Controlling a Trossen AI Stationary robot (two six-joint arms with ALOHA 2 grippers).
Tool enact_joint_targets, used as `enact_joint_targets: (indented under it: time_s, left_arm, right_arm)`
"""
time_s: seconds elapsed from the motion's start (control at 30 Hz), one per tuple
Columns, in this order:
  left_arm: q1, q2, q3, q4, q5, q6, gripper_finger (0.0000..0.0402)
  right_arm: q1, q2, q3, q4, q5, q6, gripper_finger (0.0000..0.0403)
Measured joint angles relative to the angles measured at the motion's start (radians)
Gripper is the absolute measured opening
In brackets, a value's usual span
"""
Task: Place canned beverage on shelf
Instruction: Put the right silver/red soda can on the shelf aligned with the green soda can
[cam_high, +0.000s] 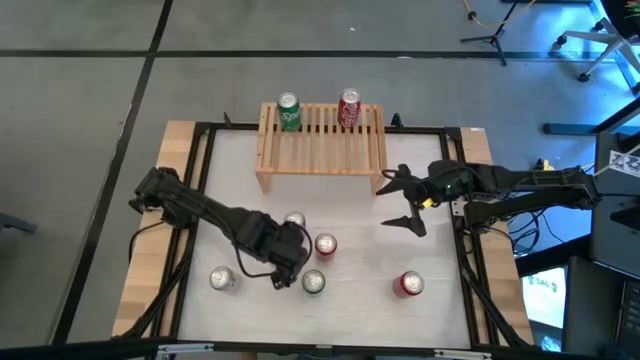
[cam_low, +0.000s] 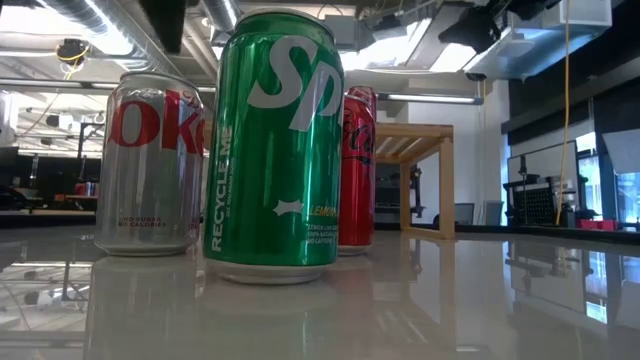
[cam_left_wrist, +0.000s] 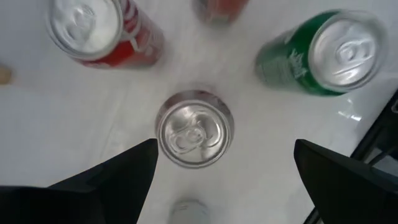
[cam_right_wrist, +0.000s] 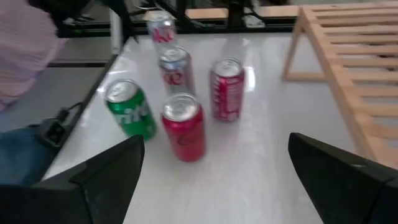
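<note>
The shelf (cam_high: 320, 150) stands at the table's far edge with a green can (cam_high: 289, 112) and a red can (cam_high: 349, 108) upright on its slats. Several more cans stand on the white table. My left gripper (cam_high: 287, 270) points down, open, over the group. In its wrist view a silver can (cam_left_wrist: 194, 129) stands upright just ahead of the gap between the fingers (cam_left_wrist: 227, 180), untouched. In the high view that can (cam_high: 294, 219) is hidden by the arm. My right gripper (cam_high: 397, 200) hovers open beside the shelf's right leg, holding nothing (cam_right_wrist: 214, 180).
Close around the silver can stand a red can (cam_high: 325, 244) (cam_left_wrist: 99, 31) and a green can (cam_high: 313, 283) (cam_left_wrist: 323, 50). A silver can (cam_high: 221, 279) stands near the left front and a red can (cam_high: 407, 285) toward the right front. A black frame (cam_high: 200, 180) rims the table.
</note>
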Motion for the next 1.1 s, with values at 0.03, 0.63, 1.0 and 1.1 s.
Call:
enact_joint_targets:
  time_s: [0.03,0.63,1.0,1.1]
  left_arm:
    - [-0.001,0.000,-0.016,0.006,0.002,0.000,0.0365]
    - [0.000,0.000,-0.215,0.124,-0.008,0.001,0.0365]
    - [0.000,0.000,-0.323,0.247,-0.008,0.004,0.0365]
    - [0.001,0.000,-0.344,0.272,-0.008,0.004,0.0365]
  right_arm:
    - [0.000,0.000,0.008,0.001,-0.022,0.000,0.0392]
    - [0.001,-0.001,0.136,-0.028,-0.379,0.077,0.0392]
    - [0.001,-0.002,0.136,-0.034,-0.472,0.194,0.0392]
    - [0.001,-0.003,0.136,-0.034,-0.481,0.214,0.0392]
